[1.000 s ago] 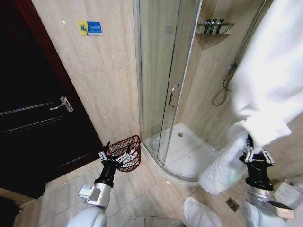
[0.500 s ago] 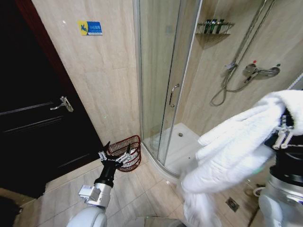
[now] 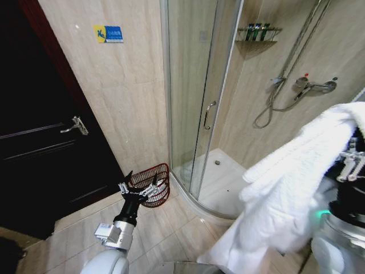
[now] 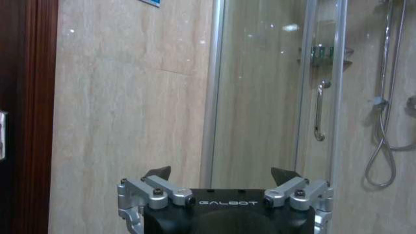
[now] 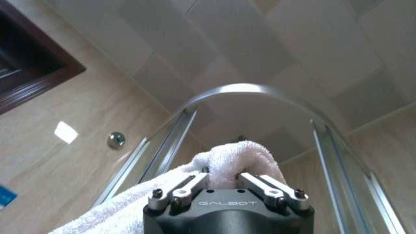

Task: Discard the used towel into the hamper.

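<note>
The used towel (image 3: 285, 194), white and thick, hangs in a long fold from my right gripper (image 3: 353, 162) at the right edge of the head view, its lower end near the floor. In the right wrist view that gripper (image 5: 224, 178) is shut on a bunched part of the towel (image 5: 237, 153) and points up at the ceiling. The hamper (image 3: 154, 181), a small dark red wire basket, stands on the floor against the wall by the shower. My left gripper (image 3: 138, 191) is held low just in front of the hamper, open (image 4: 222, 174) and holding nothing.
A curved glass shower enclosure (image 3: 197, 103) with a white tray (image 3: 225, 182) stands between the hamper and the towel. A dark wooden door (image 3: 40, 148) fills the left side. A shower hose and mixer (image 3: 308, 85) hang on the far wall. Tiled floor (image 3: 171, 228) lies below.
My right arm has swung out to the right edge and risen with the towel. The towel, earlier close in the upper right, now hangs down in one long fold. The left arm has not moved.
</note>
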Tool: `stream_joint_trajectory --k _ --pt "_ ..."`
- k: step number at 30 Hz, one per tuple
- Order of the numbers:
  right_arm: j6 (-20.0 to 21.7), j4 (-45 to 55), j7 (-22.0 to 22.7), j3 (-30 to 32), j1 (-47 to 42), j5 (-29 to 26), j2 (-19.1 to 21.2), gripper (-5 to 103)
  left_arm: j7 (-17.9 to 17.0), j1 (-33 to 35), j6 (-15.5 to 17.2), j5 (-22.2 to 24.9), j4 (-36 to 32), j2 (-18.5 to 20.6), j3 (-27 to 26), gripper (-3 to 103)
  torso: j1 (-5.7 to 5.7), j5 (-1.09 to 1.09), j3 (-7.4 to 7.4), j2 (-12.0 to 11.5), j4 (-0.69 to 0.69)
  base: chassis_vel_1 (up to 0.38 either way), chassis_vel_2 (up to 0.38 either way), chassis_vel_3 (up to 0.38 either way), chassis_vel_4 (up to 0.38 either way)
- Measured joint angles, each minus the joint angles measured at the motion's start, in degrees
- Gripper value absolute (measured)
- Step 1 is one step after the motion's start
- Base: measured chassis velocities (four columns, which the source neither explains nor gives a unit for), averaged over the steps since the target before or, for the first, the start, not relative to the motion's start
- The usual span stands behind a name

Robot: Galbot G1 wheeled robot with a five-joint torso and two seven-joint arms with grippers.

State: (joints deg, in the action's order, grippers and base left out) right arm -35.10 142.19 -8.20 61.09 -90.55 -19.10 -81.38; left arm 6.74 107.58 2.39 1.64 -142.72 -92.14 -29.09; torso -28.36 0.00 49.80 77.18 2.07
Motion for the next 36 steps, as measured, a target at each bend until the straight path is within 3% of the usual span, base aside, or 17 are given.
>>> stream_joint_trajectory --k 36 --pt "-0.75 0.79 -0.45 0.13 -0.19 -2.66 0.68 7 0.0 0.0 0.0 0.0 0.0 0.0 0.0 100 0.0 0.01 0.0 0.0 0.0 0.051 -0.045 -0.049 0.051"
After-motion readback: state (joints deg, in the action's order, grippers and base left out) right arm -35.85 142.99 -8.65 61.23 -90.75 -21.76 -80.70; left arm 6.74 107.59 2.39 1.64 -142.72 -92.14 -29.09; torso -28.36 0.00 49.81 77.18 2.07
